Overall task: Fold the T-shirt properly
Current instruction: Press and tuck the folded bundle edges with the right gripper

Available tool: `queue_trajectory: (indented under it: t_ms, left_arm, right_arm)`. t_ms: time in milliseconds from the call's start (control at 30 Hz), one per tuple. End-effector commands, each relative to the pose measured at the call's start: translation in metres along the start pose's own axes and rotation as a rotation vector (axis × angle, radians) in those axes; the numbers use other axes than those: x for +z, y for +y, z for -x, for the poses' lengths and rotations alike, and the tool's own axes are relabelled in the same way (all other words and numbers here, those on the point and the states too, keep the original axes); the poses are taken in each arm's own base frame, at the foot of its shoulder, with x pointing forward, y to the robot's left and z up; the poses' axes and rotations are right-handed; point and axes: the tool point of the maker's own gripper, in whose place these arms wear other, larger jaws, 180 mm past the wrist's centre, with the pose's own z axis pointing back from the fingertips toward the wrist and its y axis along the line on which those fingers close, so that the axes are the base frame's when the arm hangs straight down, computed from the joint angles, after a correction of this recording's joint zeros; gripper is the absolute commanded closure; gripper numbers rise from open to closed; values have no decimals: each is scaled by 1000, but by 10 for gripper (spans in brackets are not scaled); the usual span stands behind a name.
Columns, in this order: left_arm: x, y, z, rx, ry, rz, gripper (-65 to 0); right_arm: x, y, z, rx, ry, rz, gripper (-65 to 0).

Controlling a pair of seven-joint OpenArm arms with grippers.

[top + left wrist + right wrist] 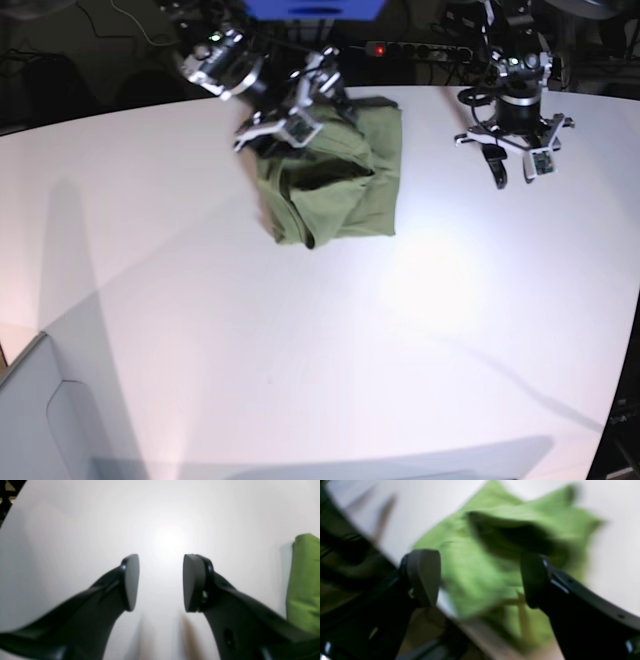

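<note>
The T-shirt (335,185) lies as a rumpled green bundle on the white table (300,340), toward the back. My right gripper (283,125) hovers at the bundle's back-left corner. In the blurred right wrist view its jaws (480,578) stand wide open above the T-shirt (495,512), with no cloth between the pads. My left gripper (518,165) hangs over bare table to the right of the cloth. It is open and empty in the left wrist view (160,582), where the T-shirt's edge (303,585) shows at far right.
A dark cluttered backdrop with cables and a power strip (420,48) runs behind the table's far edge. A pale box corner (40,420) sits at the lower left. In the left wrist view the table's edge (11,510) shows at top left.
</note>
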Motion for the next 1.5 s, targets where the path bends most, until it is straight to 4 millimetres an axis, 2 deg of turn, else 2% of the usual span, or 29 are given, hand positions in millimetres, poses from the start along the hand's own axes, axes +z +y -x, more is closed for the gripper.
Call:
queue_trajectory:
  t_ms: [0, 67, 233, 400, 467, 700, 800, 900, 967, 1200, 1333, 1467]
  left_arm:
    - [2, 2, -13, -3, -45, -3, -276]
    - [2, 2, -13, -3, -45, -3, -276]
    - [2, 2, -12, -3, -44, -3, -276]
    - [3, 3, -10, -5, -38, -5, -276]
    - [3, 4, -10, -5, -37, -8, -276]
    - [5, 16, -11, -4, -40, -41, -276]
    - [5, 19, -11, -5, -40, -48, -276]
    - [5, 19, -11, -5, -40, -48, -276]
    - [5, 19, -11, -5, -40, -48, -276]
    - [5, 19, -10, -8, -37, -49, -276]
    - [7, 19, -12, -16, -41, -49, -276]
    - [12, 18, -14, -24, -30, -48, -276]
  right_arm:
    - [-3, 14, -2, -9, -15, -40, -482]
    - [-11, 28, 5, -11, 0, -84, -482]
    - [-8, 26, -23, 7, -134, -84, -482]
    - [3, 24, -45, 39, -273, -95, -482]
    - [6, 11, -49, 39, -301, -60, -482]
    - [19, -64, -44, -65, -320, 162, -486]
    - [19, -78, -40, -96, -324, 186, -486]
    - [11, -80, -29, -107, -294, 175, -485]
    - [2, -74, -24, -118, -281, 151, -485]
    - [-44, -49, -48, -81, -302, 19, -485]
    - [-71, -52, -61, -83, -309, -5, -488]
    - [-92, -48, -86, -51, -338, -46, -488]
